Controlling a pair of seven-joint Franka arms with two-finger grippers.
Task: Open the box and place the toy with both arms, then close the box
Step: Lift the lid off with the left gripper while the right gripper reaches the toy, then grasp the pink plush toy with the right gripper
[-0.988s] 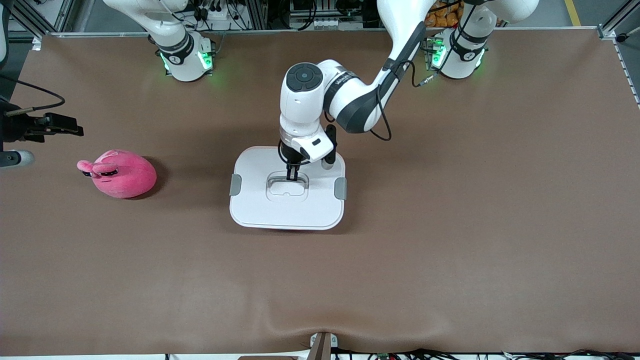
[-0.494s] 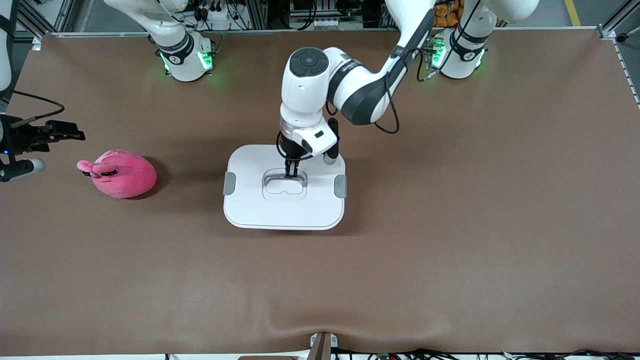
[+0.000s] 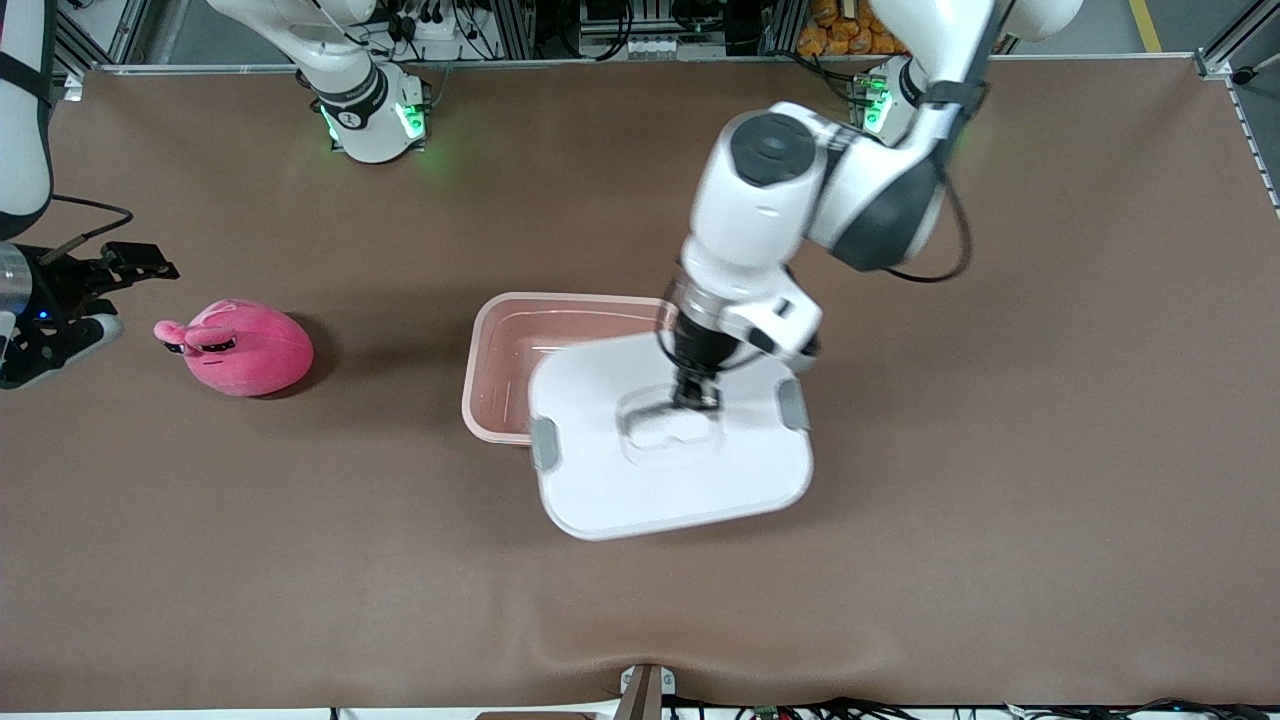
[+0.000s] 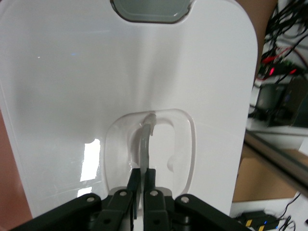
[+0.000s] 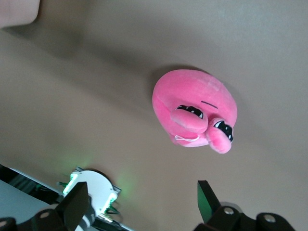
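Both tools differ — left tool [image 3: 695,398] pinches the lid [image 3: 670,450] handle, right tool [image 3: 75,290] gapes near the toy [image 3: 245,348].

The left arm [image 3: 850,190] bends down over the middle of the desk, its left gripper [image 3: 693,397] pointing straight down with fingers [image 4: 144,180] pressed tight on a clear handle. The right gripper [image 3: 60,290] hangs high at the right arm's end, fingers [image 5: 207,199] spread wide
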